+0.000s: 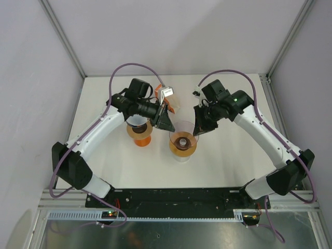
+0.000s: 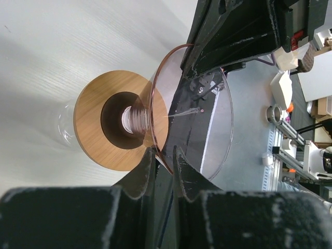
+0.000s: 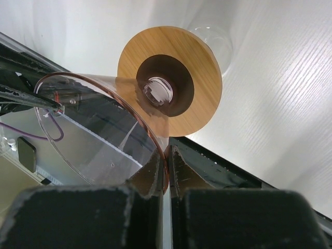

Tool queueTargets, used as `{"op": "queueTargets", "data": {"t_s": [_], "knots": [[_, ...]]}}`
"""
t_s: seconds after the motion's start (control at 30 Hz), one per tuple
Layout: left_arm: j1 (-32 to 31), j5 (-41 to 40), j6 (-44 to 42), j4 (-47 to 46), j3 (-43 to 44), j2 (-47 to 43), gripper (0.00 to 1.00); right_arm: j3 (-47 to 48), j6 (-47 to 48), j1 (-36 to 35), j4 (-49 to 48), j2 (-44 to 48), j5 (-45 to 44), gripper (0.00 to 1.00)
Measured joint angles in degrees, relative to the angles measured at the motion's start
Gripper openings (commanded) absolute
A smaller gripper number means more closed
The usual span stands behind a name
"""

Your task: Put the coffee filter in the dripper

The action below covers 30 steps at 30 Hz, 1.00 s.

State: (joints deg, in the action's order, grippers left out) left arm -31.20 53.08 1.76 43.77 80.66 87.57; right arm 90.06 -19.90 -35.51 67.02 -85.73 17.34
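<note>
**A:** What does the overhead view show?

**B:** A white table (image 1: 223,171). A left arm (image 1: 98,129) and a right arm (image 1: 264,129) reach in toward a clear cone dripper (image 1: 182,140). It stands upright mid-table on a wooden collar (image 2: 96,124).

**A:** Where is the coffee filter?

**B:** Not in the cone, which looks bare in both wrist views. Just left of the dripper, an orange stand (image 1: 140,139) carries something pale, half hidden under the left arm. It may be the filter, but I cannot tell.

**A:** And the grippers?

**B:** The left gripper (image 2: 163,155) has its fingers narrow with the cone's rim (image 3: 78,78) between them, apparently pinching it. The right gripper (image 3: 167,158) is closed tight on the opposite side of the rim.

**A:** How should this step go?

**B:** Probably one gripper steadies the dripper while the other lets go and fetches the filter. It should release straight outward so the cone does not tip. The thin wall needs only a light pinch. The filter should go in point down and centred.
</note>
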Motion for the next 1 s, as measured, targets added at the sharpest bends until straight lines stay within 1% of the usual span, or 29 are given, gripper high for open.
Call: {"op": "queueTargets", "data": {"t_s": [0.27, 0.47, 0.67, 0.8, 1.0], "knots": [[1.03, 2.62, 0.35, 0.0, 0.02, 1.64, 0.0, 0.13, -0.11, 0.0, 0.15, -0.31, -0.13, 0.0], [2.01, 4.94, 1.88, 1.31, -0.35, 3.65, 0.0, 1.22, -1.53, 0.11, 1.09, -2.58, 0.04, 0.0], [2.03, 5.4, 2.38, 2.32, -0.15, 3.72, 0.0, 1.46, -2.03, 0.09, 1.55, -2.73, 0.28, 0.0], [1.88, 3.85, 2.32, 3.91, 1.09, 3.32, 0.0, 1.38, -2.36, -0.26, 1.01, -2.51, -0.52, 0.0], [-0.61, -3.41, 0.74, 7.3, 3.58, 1.55, 0.0, -2.64, -2.56, -2.73, -4.0, 1.7, -4.92, 0.0]]}}
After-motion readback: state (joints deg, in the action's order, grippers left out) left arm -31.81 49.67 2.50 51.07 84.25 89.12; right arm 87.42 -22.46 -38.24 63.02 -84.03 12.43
